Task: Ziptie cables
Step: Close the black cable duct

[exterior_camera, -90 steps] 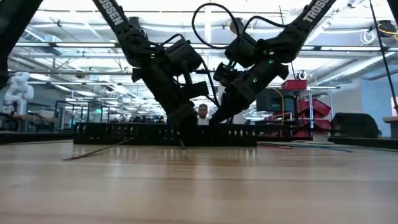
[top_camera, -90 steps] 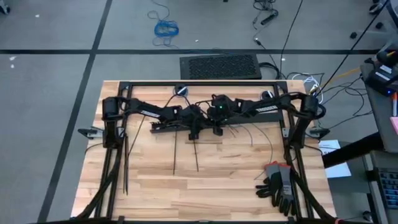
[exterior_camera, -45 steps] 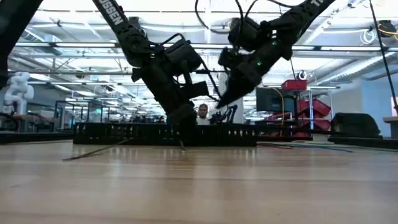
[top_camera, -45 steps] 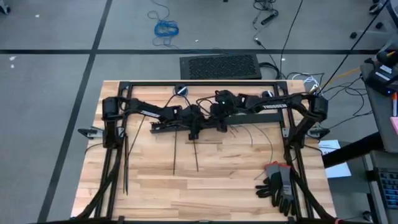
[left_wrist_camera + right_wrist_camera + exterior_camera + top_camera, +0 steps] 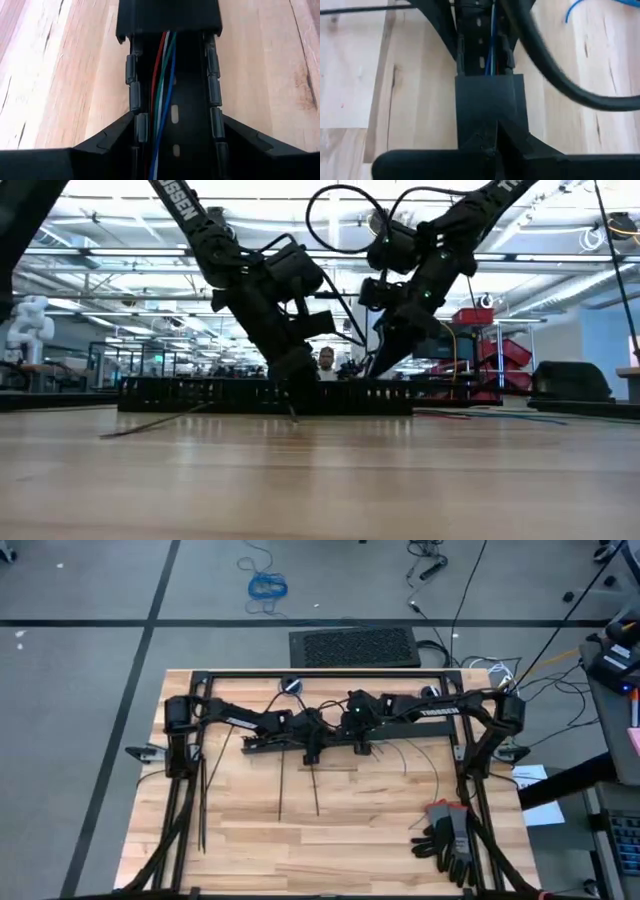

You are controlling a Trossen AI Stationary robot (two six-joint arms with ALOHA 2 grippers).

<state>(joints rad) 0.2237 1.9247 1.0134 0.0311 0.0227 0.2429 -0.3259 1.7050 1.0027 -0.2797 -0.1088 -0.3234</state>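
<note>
Cables (image 5: 161, 90), red, green, blue and white, lie straight inside the slotted bar (image 5: 192, 107); gripper states unclear.

- We are seeing both arms crowding the slotted bar (image 5: 300, 745) at the table's far middle, the left gripper (image 5: 312, 745) and right gripper (image 5: 360, 740) sitting close together, blocking it from above.
- Zipties (image 5: 281, 790) are lying across the near boards (image 5: 300, 840).
- Gloves (image 5: 448, 835) are occupying the near right corner.
</note>
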